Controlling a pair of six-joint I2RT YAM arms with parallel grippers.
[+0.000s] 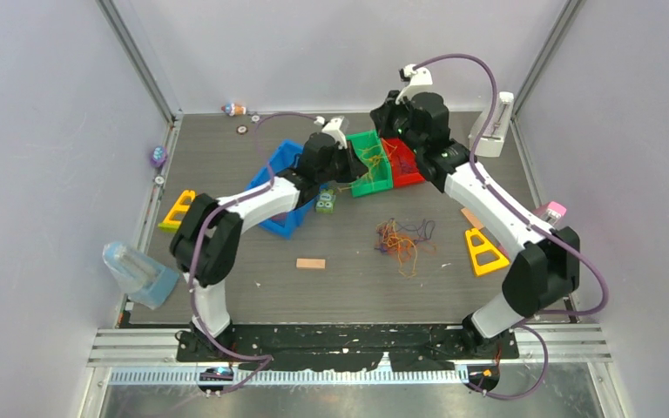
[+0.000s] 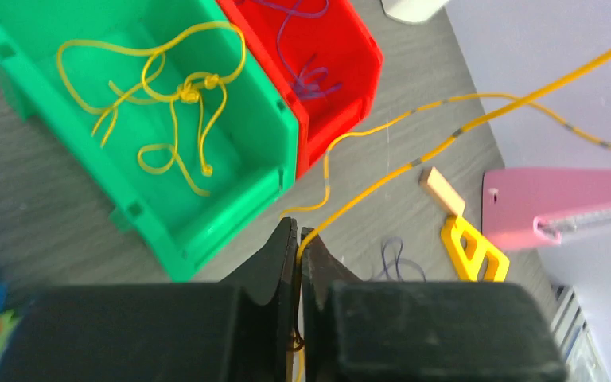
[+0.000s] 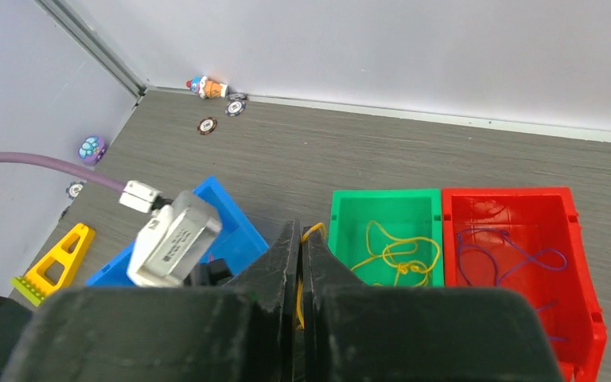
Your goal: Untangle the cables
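Bench (image 1: 357, 279): matt grey board with a fine wood-grain texture. Green bin (image 2: 243, 135) and red bin (image 2: 342, 48): smooth moulded plastic with a soft gloss. Yellow cable (image 2: 437, 148): thin, smooth sheath marked by short grey bands. Left pincer (image 2: 297, 239) and right pincer (image 3: 300, 239): matt black plastic fingers. Left arm (image 1: 261, 200) and right arm (image 1: 488, 200): smooth white shells between matt black housings. Block (image 1: 310, 263): bare pale wood. Yellow triangle (image 1: 484, 252): glossy plastic. Rail (image 1: 131, 348) at the near edge: silvery ribbed metal.
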